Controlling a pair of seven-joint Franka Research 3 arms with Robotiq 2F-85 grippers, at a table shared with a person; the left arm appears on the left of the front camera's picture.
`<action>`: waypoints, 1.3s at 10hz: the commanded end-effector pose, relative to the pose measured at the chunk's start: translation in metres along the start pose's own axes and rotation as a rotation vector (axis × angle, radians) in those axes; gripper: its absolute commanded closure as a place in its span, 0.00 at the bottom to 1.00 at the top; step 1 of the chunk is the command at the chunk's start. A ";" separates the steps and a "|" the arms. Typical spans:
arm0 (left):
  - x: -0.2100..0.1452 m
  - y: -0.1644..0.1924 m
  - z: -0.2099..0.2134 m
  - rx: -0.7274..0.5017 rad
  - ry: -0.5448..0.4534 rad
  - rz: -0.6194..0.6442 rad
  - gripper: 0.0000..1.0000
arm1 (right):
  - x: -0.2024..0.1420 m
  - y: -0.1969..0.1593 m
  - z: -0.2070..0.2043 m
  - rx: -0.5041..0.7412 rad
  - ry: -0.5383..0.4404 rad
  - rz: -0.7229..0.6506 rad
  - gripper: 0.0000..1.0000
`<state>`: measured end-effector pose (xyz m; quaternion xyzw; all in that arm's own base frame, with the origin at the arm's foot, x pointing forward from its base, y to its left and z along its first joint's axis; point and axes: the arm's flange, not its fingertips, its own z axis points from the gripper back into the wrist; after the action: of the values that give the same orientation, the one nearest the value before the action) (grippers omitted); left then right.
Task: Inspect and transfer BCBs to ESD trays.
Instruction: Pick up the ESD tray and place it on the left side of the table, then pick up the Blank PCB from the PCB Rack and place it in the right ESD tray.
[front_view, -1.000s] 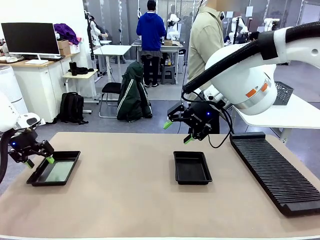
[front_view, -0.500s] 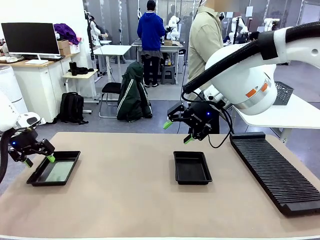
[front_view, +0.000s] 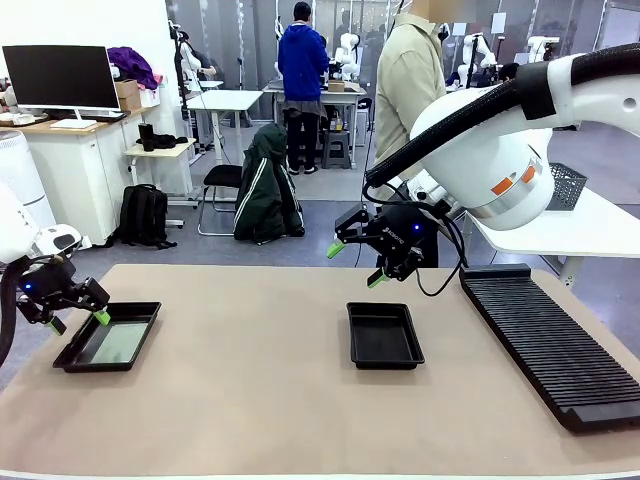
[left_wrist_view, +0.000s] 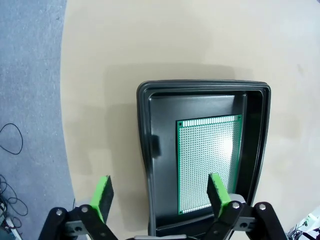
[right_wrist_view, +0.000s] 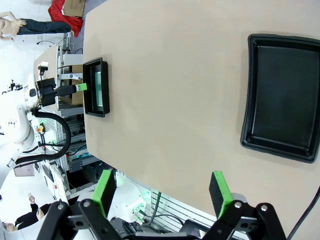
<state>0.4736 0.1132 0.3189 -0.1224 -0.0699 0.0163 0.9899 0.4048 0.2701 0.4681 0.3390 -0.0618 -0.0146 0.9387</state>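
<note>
Lying flat in the left tray: one PCB, set toward one long wall, bare floor beside it. Left gripper: released, jaws spread, nothing held, hovering over the tray's end; one pad above the board's edge, the other outside the rim. Right gripper: released, empty, raised behind the middle tray, well apart from the board.

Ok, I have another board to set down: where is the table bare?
The table is bare between the left tray and the empty middle tray, and along the near edge. Crowded: left tray, board inside, left gripper above it.
</note>
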 end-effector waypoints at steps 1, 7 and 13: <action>0.000 0.000 0.000 0.000 -0.001 0.000 0.00 | 0.000 0.000 0.000 -0.001 0.001 -0.008 0.00; 0.000 0.000 0.000 0.000 -0.001 0.000 0.00 | 0.000 0.000 0.000 -0.001 0.001 -0.008 0.00; 0.000 0.000 0.000 0.000 -0.001 0.000 0.00 | 0.000 0.000 0.000 -0.001 0.001 -0.008 0.00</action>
<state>0.4736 0.1132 0.3188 -0.1224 -0.0698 0.0163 0.9899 0.4048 0.2701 0.4681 0.3390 -0.0618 -0.0146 0.9387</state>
